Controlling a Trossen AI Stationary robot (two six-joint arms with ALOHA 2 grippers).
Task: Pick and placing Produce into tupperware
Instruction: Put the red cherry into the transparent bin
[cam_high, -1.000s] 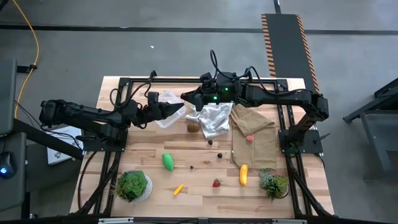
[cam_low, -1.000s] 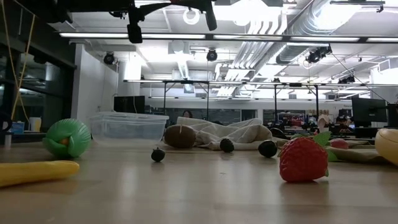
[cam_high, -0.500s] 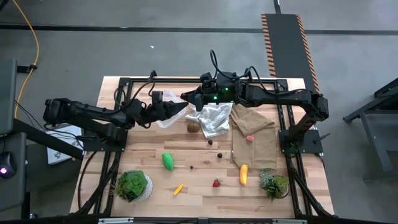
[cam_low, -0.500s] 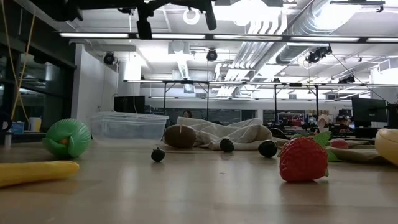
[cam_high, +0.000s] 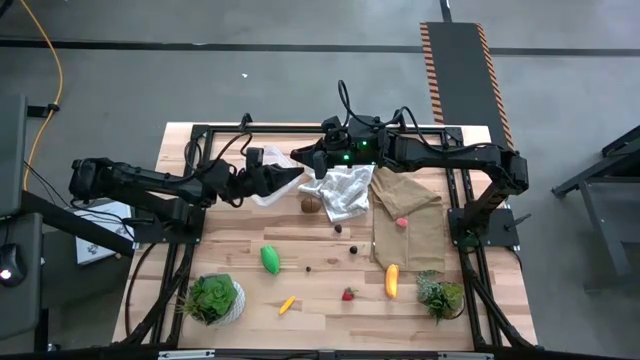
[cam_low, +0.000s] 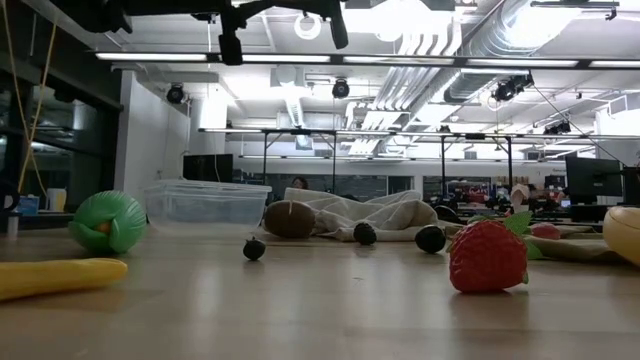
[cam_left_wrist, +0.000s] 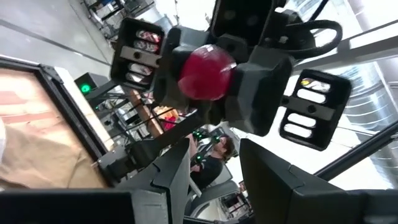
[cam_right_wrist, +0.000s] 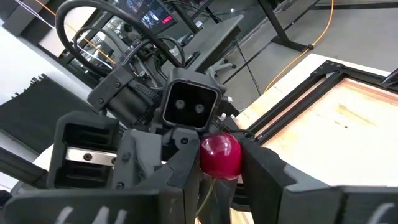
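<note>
High view: the left tool and right tool meet tip to tip at the back of the wooden desk, over the clear, squarish plastic tupperware, which sits just beside a crumpled white checked cloth. What either tool carries doesn't show from above. The green oval toy, red toy strawberry and yellow banana-like piece lie well apart toward the front. Low view: the tupperware looks empty, w/ dark arm parts high above it, so a drop from there would be a long one. Left wrist view: that tool's own fingers stand spread w/ nothing between, facing a small glossy dark-red berry ball at the other tool. Right wrist view: the right tool pinches that ball between its fingers. Only the wrist views reveal the ball; only the high view places it over the tupperware. Risks: the round, slick ball could squirt from the pinch, or bounce out of the shallow box and roll off; the tools are also close enough to knock together.
</note>
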